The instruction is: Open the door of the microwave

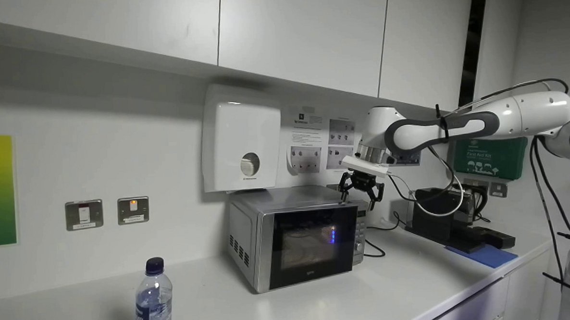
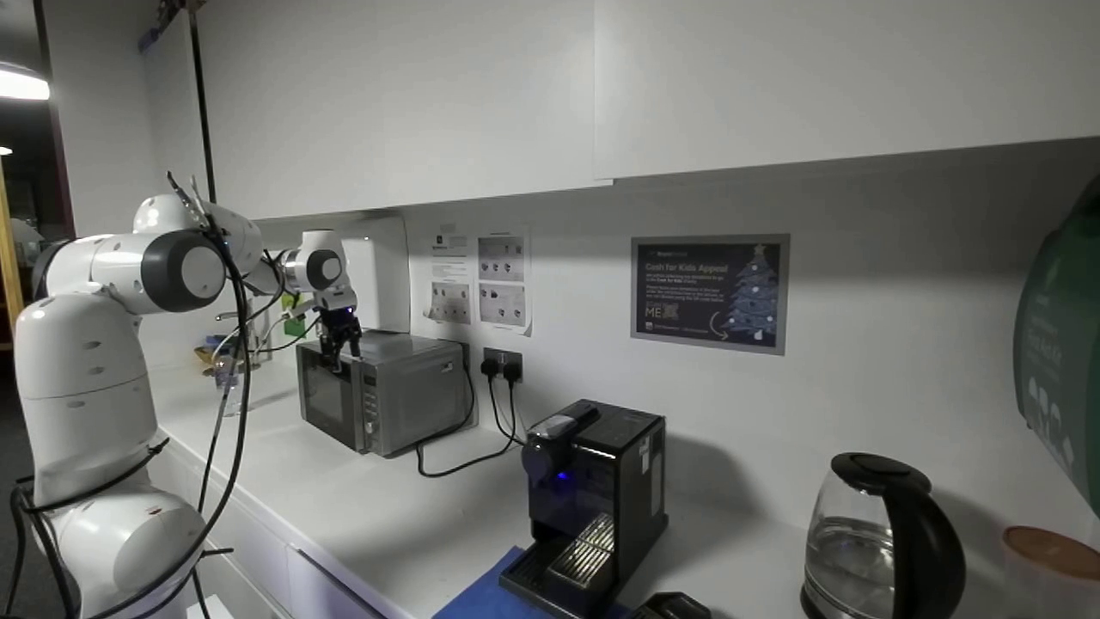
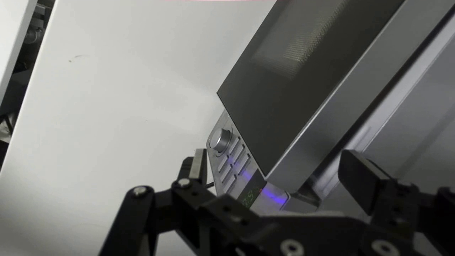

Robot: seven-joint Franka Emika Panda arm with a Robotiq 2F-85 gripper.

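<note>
Your gripper [image 3: 275, 160] is nearest: jaws spread wide, nothing clamped, black angular links, bright screw heads [image 3: 139, 191], blocky fingers [image 3: 198, 167]. In the wrist view one finger lies off the front side of the free corner of the door [image 3: 298, 85], the other over the top of the microwave [image 3: 408, 124]; you can't tell from here if either touches. So getting to the corner looks done. A dark seam runs behind the door's frame [image 3: 344, 106] and seems wider toward that corner, so I'd call it barely ajar at most; could be just the normal gap. You have the swing left: nothing of the inside is bared, and the door sits close along the microwave's front in both exterior views. The glass is dark, flat, glossy, with fine mesh behind; the frame is satin silver-grey, crisp straight edges. Next past it, the control panel [image 3: 236, 161] is silver with slim bar keys [image 3: 243, 163], a round metallic knob [image 3: 220, 139] and violet glare. The body is a plain metal box, slotted vents [image 1: 239, 251] in its side in an exterior view. Under it, the counter [image 3: 124, 106] is smooth white, faintly reflective. Farthest back, above the microwave, a white wall box [image 1: 243, 138] with glossy skin, rounded corners, round window.
</note>
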